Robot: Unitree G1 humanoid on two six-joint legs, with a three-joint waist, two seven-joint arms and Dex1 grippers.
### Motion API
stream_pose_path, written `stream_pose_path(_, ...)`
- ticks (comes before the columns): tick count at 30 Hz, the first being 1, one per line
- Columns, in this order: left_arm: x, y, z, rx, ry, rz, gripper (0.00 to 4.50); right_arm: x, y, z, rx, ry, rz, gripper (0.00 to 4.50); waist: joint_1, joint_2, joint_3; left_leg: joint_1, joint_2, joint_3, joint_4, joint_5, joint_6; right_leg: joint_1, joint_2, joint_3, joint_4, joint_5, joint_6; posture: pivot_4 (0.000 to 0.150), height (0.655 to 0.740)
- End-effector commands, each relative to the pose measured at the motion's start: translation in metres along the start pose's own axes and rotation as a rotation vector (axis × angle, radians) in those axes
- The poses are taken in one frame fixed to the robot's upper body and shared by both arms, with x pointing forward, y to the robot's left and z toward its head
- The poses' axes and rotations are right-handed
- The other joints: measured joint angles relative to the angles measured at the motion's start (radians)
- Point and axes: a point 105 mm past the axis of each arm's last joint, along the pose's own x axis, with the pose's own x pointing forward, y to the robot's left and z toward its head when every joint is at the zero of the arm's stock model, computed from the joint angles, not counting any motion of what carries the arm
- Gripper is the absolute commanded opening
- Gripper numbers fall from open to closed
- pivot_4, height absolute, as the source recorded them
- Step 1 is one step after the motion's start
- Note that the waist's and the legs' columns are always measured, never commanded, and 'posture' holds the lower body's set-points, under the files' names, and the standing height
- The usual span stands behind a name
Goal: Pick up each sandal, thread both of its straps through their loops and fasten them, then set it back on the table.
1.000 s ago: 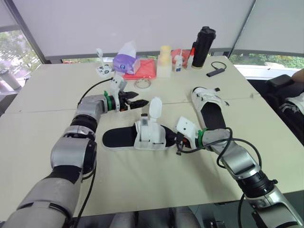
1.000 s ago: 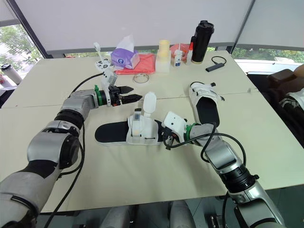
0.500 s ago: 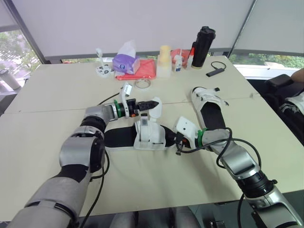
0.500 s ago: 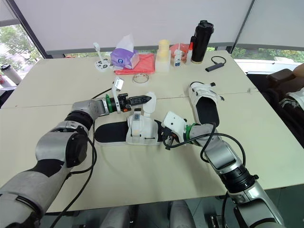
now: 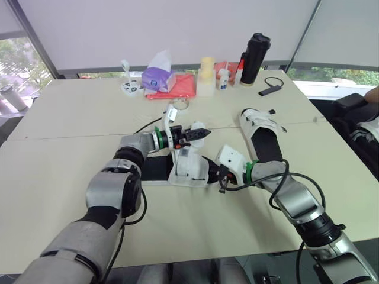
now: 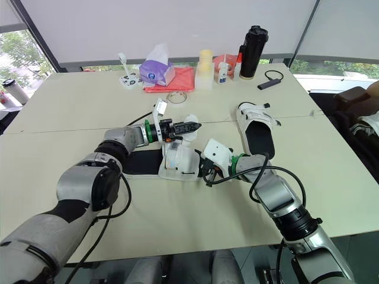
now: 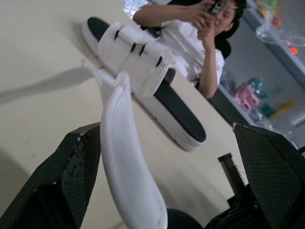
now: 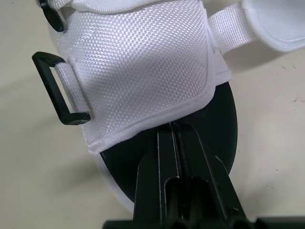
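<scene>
A white sandal (image 5: 188, 168) with a black inside lies flat on the desk (image 5: 47, 154). It sits between the two claws. Its top is made of white woven cloth, and a black loop (image 8: 59, 88) hangs at the side of that cloth. One long white strap (image 7: 125, 143) is not done up. It sticks up from the sandal and bends a little.

The left claw (image 5: 200, 132) is wide open. It hangs just above the sandal. The loose strap stands in the gap between its two black fingers (image 7: 71, 171), closer to one finger than the other. I cannot tell if the strap touches that finger.

The right claw (image 5: 220, 174) is squeezed tight on the end of the sandal. Its tips pinch the edge where the white cloth meets the black sole.

The other sandal (image 5: 260, 133) lies on the desk past the right claw, a bit apart from it. It is white and black too, with little black loops. Its straps lie flat over its top.

In the left wrist view, a person (image 7: 190, 43) in a white shirt is beyond that sandal.
</scene>
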Motion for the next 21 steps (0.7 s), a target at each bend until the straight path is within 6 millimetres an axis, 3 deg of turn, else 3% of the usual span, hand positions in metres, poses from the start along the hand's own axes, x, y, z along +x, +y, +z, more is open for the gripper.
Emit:
stream_pose_path(1, 0.004, -0.019, 0.024, 0.028, -0.062, -0.104, 4.44, 0.001, 0.005, 0.007, -0.018, -0.024, 0.009, 0.00, -0.001, 0.000, 0.000, 0.000, 0.000, 0.000, 0.000, 0.000, 0.000, 0.000, 0.000, 0.000, 0.000, 0.000, 0.000, 0.150, 0.7400)
stream_pose_path(13, -0.004, -0.030, 0.029, -0.006, -0.080, -0.218, 4.44, 0.000, 0.004, 0.007, -0.022, -0.022, 0.005, 0.00, -0.003, 0.000, 0.000, 0.000, 0.000, 0.000, 0.000, 0.000, 0.000, 0.000, 0.000, 0.000, 0.000, 0.000, 0.000, 0.150, 0.7400)
stream_pose_path(20, -0.006, -0.026, 0.019, 0.045, -0.005, -0.196, 4.44, 0.000, 0.004, 0.007, -0.019, -0.024, 0.003, 0.00, -0.002, 0.000, 0.000, 0.000, 0.000, 0.000, 0.000, 0.000, 0.000, 0.000, 0.000, 0.000, 0.000, 0.000, 0.000, 0.150, 0.7400)
stream_pose_path(21, -0.006, -0.025, 0.018, 0.046, 0.000, -0.191, 4.21, 0.000, 0.004, 0.007, -0.019, -0.025, 0.003, 0.00, -0.003, 0.000, 0.000, 0.000, 0.000, 0.000, 0.000, 0.000, 0.000, 0.000, 0.000, 0.000, 0.000, 0.000, 0.000, 0.150, 0.7400)
